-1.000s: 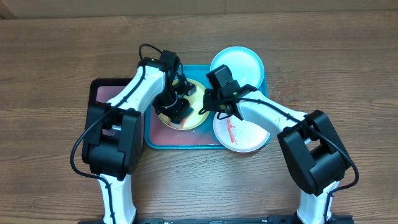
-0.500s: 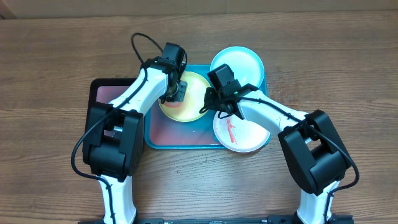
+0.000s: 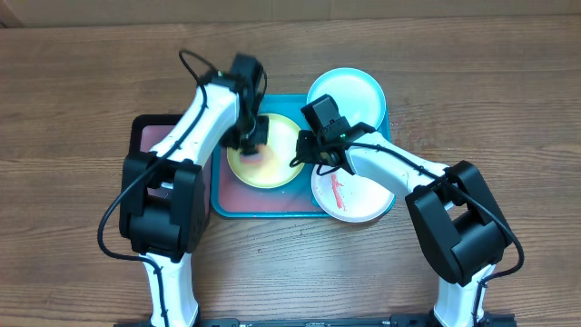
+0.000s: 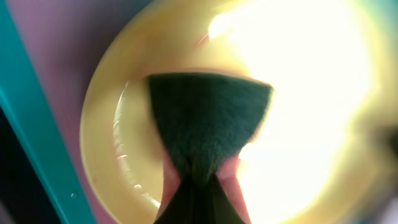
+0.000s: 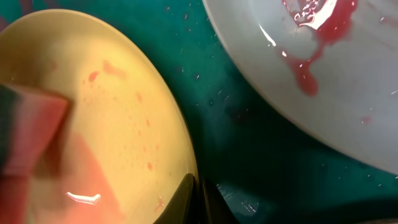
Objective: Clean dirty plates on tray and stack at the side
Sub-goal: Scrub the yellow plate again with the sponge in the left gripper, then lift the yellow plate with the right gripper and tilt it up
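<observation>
Left end effector (image 3: 254,138) pinching sponge (image 4: 205,118); teal tray (image 3: 263,202) on wooden table (image 3: 82,82).

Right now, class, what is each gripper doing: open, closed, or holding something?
The left gripper: closed, holding the sponge against the yellow plate.
The right gripper: closed, pinching the yellow plate's rim.

Overhead straight down, far; wrist views close; all 3 share yellow-green plate (image 3: 275,163).
</observation>
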Robot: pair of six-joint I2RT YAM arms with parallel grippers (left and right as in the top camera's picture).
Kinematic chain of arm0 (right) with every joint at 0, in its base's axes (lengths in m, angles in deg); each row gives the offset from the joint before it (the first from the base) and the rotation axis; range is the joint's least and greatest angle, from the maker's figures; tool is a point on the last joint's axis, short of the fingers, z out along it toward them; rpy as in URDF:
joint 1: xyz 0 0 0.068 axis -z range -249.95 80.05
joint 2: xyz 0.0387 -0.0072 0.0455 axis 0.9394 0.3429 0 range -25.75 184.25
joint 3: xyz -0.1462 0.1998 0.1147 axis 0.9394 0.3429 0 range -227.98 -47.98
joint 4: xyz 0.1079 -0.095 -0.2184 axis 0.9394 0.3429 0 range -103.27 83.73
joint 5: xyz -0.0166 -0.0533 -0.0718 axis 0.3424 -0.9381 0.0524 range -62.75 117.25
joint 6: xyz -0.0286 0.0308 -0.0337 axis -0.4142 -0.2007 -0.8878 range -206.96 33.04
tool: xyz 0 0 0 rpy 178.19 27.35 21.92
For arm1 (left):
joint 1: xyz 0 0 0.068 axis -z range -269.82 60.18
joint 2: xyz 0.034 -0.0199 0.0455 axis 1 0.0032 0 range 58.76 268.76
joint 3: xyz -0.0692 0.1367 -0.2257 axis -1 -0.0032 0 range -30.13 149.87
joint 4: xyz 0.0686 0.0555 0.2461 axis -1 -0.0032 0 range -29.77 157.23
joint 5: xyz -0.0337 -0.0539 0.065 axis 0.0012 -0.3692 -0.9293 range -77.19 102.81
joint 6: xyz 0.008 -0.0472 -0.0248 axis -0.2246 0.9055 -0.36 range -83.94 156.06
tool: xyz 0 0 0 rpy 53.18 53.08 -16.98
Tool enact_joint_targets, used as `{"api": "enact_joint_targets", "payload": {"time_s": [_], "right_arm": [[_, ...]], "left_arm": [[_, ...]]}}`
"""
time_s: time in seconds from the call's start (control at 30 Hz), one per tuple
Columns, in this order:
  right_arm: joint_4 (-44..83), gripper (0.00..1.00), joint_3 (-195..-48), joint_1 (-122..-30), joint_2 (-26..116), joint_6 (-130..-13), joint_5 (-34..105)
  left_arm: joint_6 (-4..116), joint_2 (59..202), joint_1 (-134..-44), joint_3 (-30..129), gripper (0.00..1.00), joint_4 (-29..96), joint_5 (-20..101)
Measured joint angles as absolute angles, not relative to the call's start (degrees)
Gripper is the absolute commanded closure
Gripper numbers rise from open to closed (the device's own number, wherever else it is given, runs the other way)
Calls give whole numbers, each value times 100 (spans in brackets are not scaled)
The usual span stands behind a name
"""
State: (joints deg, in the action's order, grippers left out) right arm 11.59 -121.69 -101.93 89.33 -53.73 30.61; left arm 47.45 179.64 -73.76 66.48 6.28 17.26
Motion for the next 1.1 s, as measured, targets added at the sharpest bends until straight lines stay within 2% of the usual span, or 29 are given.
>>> {"api": "enact_joint_targets", "payload": {"time_s": [0.03,0.1,0.23,0.37,0.4,0.47,0.5,0.77,0.9,1.1], "right_arm": [[1186,95,-12180,-10191,8933,-5375,3109],[1234,82,-12184,-10189,8933,-5362,3205],[1385,82,-12184,-10198,8951,-5316,3412],[1522,82,-12173,-10259,8955,-4794,3441],[1516,82,-12169,-10274,8955,-4693,3428],[1498,94,-12167,-10307,8955,-4494,3382],[1487,96,-12167,-10318,8955,-4462,3380],[1752,96,-12265,-10333,8960,-4409,3388],[2648,96,-12761,-10333,8960,-4661,3218],[4418,96,-13815,-10338,8783,-4988,1974]], "left_arm": [[4671,17977,-7385,6930,96,523,1870],[4627,17984,-7413,7512,96,366,2016],[4645,17980,-7444,8417,96,287,1942],[4763,17975,-7479,8565,96,202,1588],[4804,17975,-7488,8541,96,187,1507],[4853,17975,-7492,8469,96,163,1378],[4872,17975,-7492,8421,96,163,1339],[5351,17980,-7555,7861,96,102,908],[5528,17980,-7706,7844,96,97,860],[5587,17980,-7861,7837,96,53,805]]}}
